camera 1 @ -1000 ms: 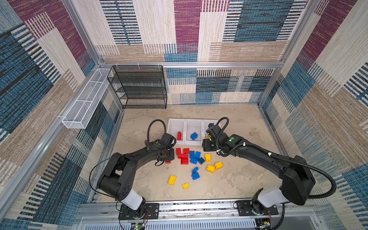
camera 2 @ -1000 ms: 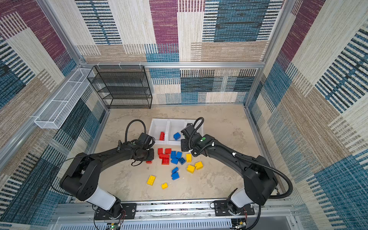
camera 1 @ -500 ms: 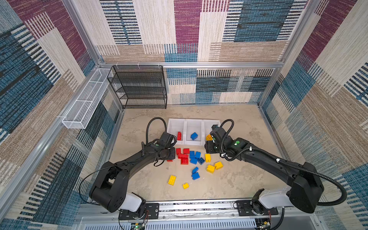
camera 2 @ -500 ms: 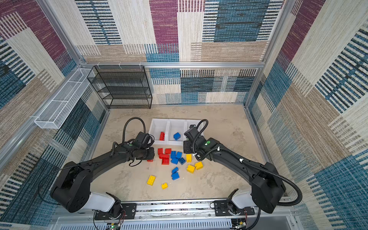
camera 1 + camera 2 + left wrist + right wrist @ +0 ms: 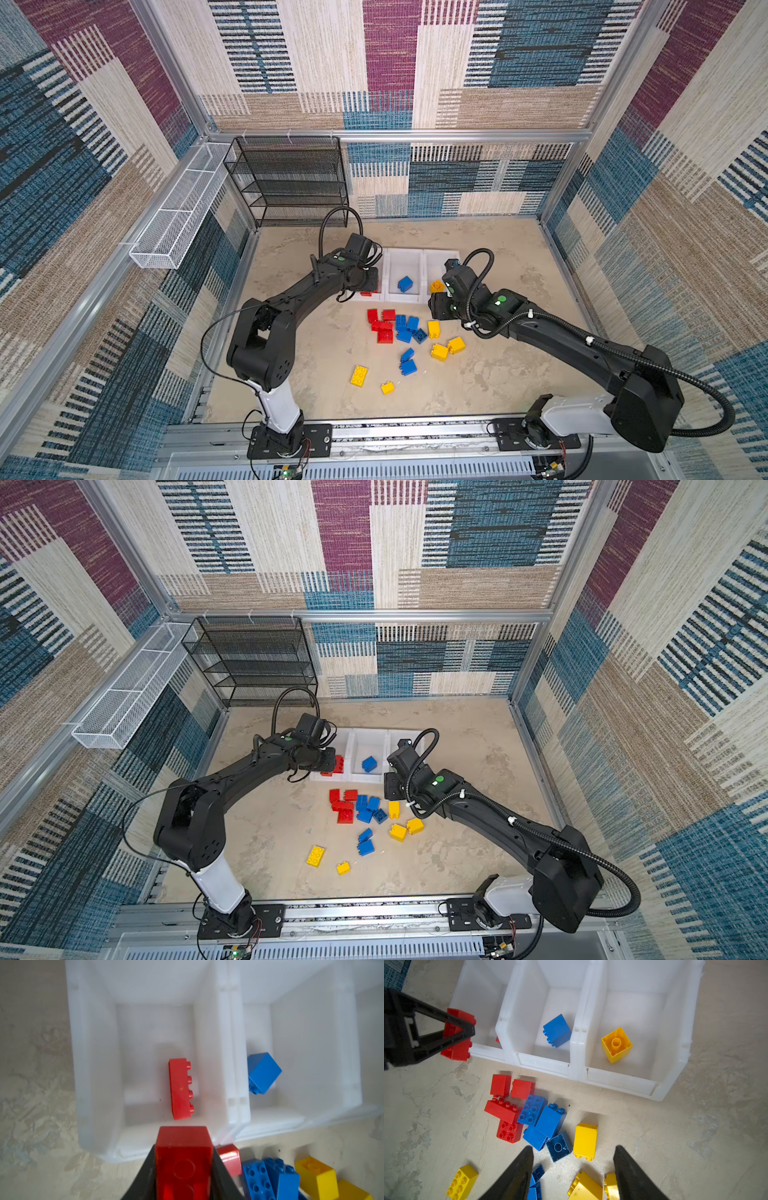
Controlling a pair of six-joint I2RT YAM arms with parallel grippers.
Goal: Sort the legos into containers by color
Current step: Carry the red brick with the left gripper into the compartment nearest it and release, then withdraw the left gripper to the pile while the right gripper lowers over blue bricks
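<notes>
A red studded plastic brick (image 5: 184, 1140) is pinched by the left gripper (image 5: 184, 1159) at the front rim of the white plastic bin (image 5: 93, 1064) holding red. The right gripper (image 5: 574, 1149) is spread, empty.

Loose legos (image 5: 404, 334) lie on the table (image 5: 311, 353) before three joined containers (image 5: 405, 258).

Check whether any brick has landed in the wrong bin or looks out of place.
Nothing stands out. Each of the three bins holds one colour: a red brick, a blue brick tipped on its side, and a yellow brick lying upside down. The left pincer grips a second red brick at the same bin's front edge.
</notes>
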